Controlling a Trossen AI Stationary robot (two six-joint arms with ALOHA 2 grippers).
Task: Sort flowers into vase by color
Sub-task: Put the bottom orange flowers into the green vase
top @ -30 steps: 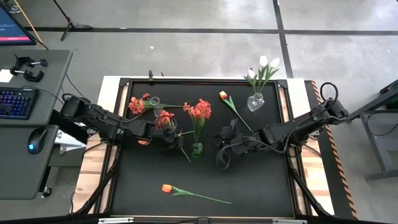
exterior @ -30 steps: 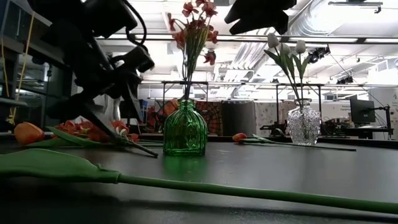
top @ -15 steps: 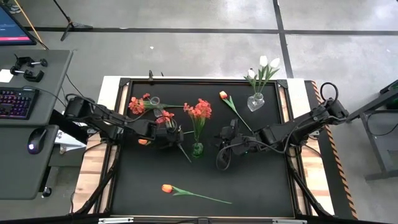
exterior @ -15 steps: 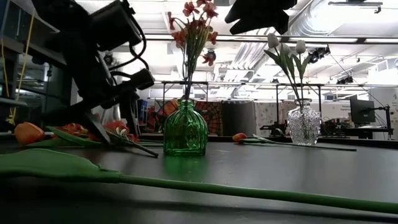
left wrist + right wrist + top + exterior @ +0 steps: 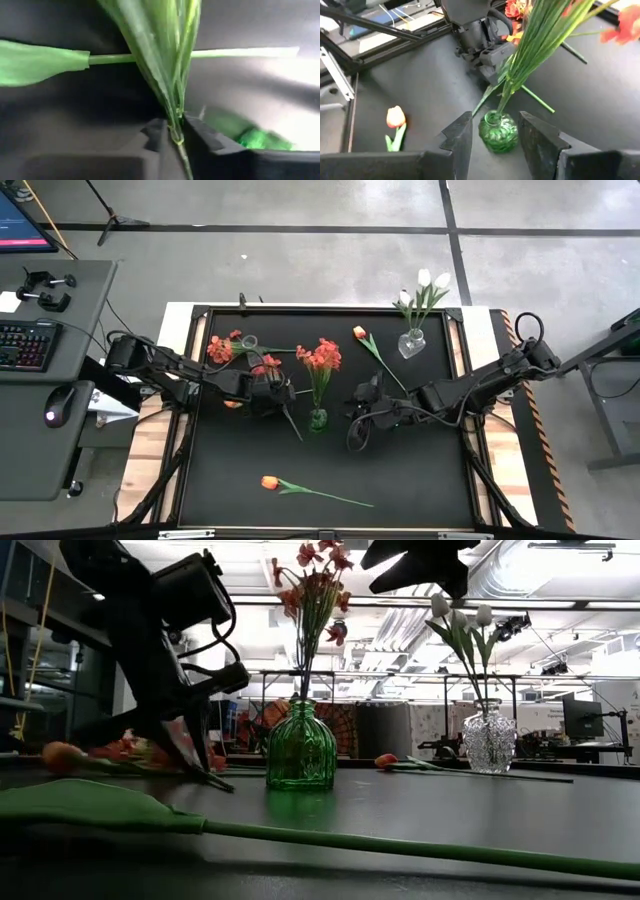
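Gripping a red-orange blossom stem [image 5: 175, 107], my left gripper [image 5: 272, 393] is pinched narrow on its lower end; its long axis runs away from my fingers [image 5: 156, 135], blossoms farthest out. No legible writing anywhere. My right gripper [image 5: 495, 131] stands spread wide, the green vase [image 5: 496, 131] just beyond its fingertips.

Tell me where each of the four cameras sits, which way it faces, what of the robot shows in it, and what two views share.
High view: above the table, facing straight down; both arms, left gripper, right gripper.
Low view: at tabletop height, facing across into the room; dark arm parts come down from above.
Left wrist view: on the left arm; its fingers clamp a red flower bunch's stems.
Right wrist view: on the right arm; its open fingers flank the green vase.
Shared: the high and low views both show the green vase.
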